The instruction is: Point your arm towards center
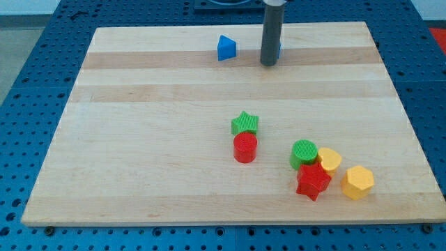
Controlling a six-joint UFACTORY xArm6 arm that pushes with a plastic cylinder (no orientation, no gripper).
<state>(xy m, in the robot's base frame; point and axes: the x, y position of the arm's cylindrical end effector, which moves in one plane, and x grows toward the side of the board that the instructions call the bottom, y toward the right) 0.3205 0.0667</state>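
My rod comes down from the view's top and my tip (268,63) rests on the wooden board (139,139) near its top edge, right of centre. A blue triangular block (226,48) lies just to the tip's left. Another blue block (279,49) is mostly hidden behind the rod. A green star (245,123) and a red cylinder (244,148) touch each other below the board's middle. A cluster at the bottom right holds a green cylinder (303,153), a yellow heart (329,160), a red star (312,181) and a yellow hexagon (357,182).
The board lies on a blue perforated table (42,84) that shows on all sides of it.
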